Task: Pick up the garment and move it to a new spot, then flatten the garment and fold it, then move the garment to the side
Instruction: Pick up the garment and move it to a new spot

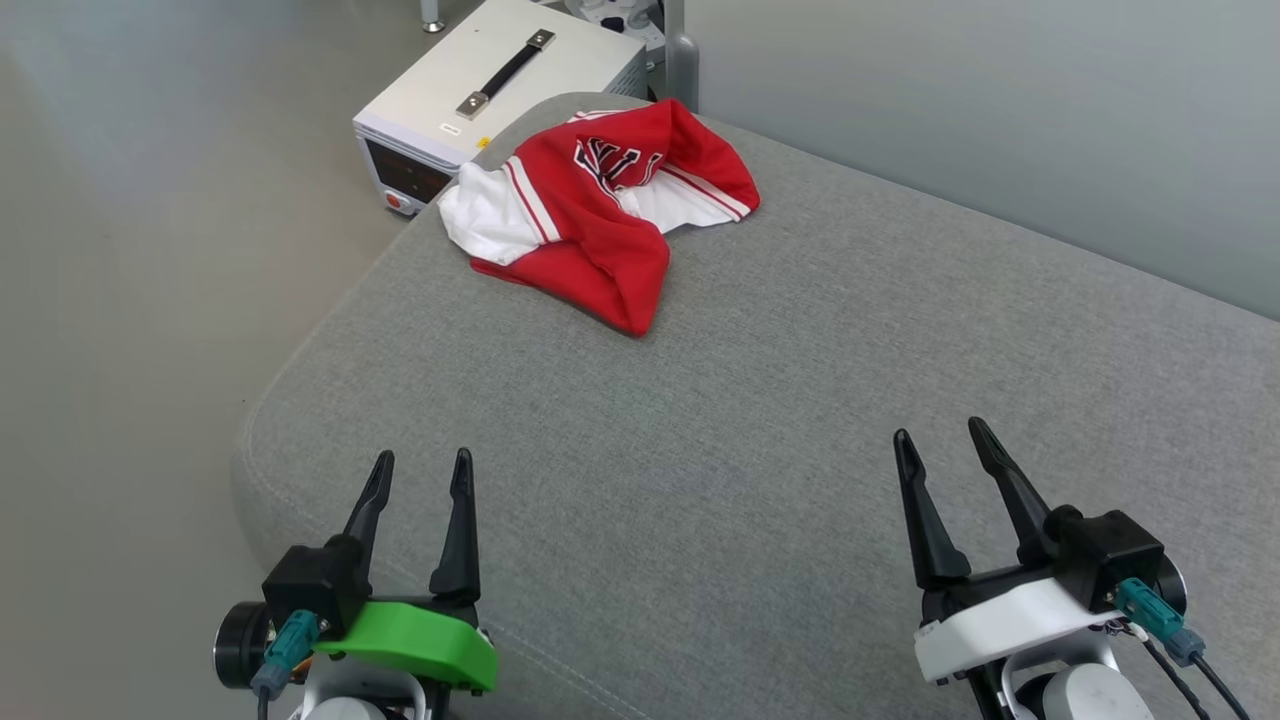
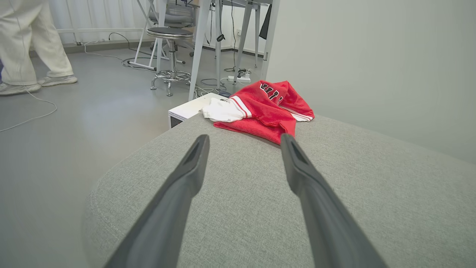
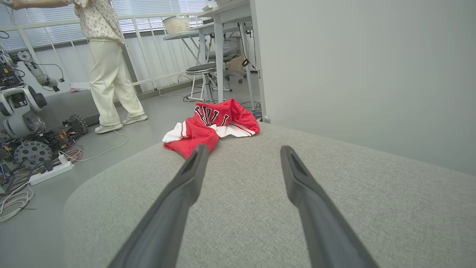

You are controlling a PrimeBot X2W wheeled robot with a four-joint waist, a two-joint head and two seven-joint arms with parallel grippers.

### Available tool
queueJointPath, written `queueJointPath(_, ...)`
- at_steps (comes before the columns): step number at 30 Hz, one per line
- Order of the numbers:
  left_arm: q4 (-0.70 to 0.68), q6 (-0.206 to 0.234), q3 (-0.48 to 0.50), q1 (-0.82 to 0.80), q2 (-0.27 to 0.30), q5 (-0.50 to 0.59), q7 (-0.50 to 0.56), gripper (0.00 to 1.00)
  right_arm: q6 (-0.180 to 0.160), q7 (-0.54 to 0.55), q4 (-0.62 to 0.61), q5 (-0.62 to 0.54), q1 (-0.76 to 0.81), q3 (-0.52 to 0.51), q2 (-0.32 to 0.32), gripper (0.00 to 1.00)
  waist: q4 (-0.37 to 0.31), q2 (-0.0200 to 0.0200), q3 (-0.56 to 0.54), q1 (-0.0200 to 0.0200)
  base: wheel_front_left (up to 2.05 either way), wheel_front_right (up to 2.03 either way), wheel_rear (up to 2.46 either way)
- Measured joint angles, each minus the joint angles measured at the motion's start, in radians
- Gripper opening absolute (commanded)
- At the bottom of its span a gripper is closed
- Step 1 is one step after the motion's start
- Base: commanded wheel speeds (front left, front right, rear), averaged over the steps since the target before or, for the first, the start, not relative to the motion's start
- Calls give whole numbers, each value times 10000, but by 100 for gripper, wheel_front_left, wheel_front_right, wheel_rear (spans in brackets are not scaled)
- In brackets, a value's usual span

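Note:
The garment (image 1: 600, 205) is a red shirt with white sleeves and black lettering, lying crumpled near the far left end of a grey upholstered surface (image 1: 750, 400). The left wrist view shows the garment (image 2: 260, 108) far ahead of the fingers, as does the right wrist view, garment (image 3: 210, 126). My left gripper (image 1: 420, 468) hovers open at the near left, empty. My right gripper (image 1: 940, 435) stands open at the near right, also empty. Both are well short of the shirt.
A white box with a black handle (image 1: 500, 90) sits on the floor just beyond the shirt. A grey wall (image 1: 1000, 100) runs along the far right. A person (image 3: 106, 63) stands on the floor past the surface, near a stool (image 2: 169, 56), desks and cables.

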Motion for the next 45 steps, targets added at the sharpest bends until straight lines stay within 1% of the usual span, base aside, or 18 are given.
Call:
queueJointPath(4,-13,2,12,39,0,0,0,100,0,0,6,0,0,40,0,100,16,0,-12,0,0,0,0)
queueJointPath(11,-104,2,50,43,-2,-40,0,100,0,0,19,-21,-1,54,0,100,-160,0,57,0,0,0,0)
queueJointPath(16,-104,-33,355,-8,-4,-182,0,100,0,0,-44,-236,-43,84,2,100,-303,0,287,0,0,0,0)
queueJointPath(20,184,-382,617,-584,36,-199,0,100,0,2,-268,-543,-281,65,6,100,-494,0,662,0,0,0,0)
queueJointPath(23,740,-558,677,-1418,301,-385,2,100,0,0,-493,-809,-542,44,4,100,-687,0,1041,0,0,0,0)
queueJointPath(27,1647,-669,602,-3023,1200,-951,217,100,0,4,-863,-1212,-828,42,4,100,-968,0,1666,0,0,0,0)
queueJointPath(31,2412,-673,169,-4957,2330,-2123,1626,100,0,222,-1436,-1561,-1143,38,4,100,-1265,0,2359,1,0,0,0)
queueJointPath(32,2506,-677,46,-5347,2579,-2385,1825,100,0,284,-1590,-1624,-1199,25,4,100,-1329,0,2506,1,0,0,0)
queueJointPath(33,2673,-694,-209,-5969,3016,-2784,2165,100,0,385,-1818,-1730,-1308,10,2,100,-1427,0,2734,1,0,0,0)
queueJointPath(34,2784,-708,-445,-6354,3333,-3039,2460,100,0,439,-1965,-1797,-1364,12,2,100,-1492,1,2881,1,0,0,0)
queueJointPath(36,3066,-717,-1120,-7169,4017,-3962,3419,100,0,617,-2301,-1921,-1501,25,4,100,-1663,1,3246,1,0,0,0)
queueJointPath(39,3511,-717,-1668,-8037,4638,-5497,4753,100,0,782,-2709,-1981,-1657,119,2,100,-1920,1,3725,2,0,0,0)
queueJointPath(42,4008,-719,-2151,-8810,5365,-6422,5935,100,0,905,-3068,-2040,-1794,267,2,100,-2199,1,4169,2,0,0,0)
queueJointPath(45,4652,-717,-2339,-9398,5731,-7363,6913,100,0,989,-3287,-2094,-1908,347,4,100,-2502,1,4562,2,0,0,0)
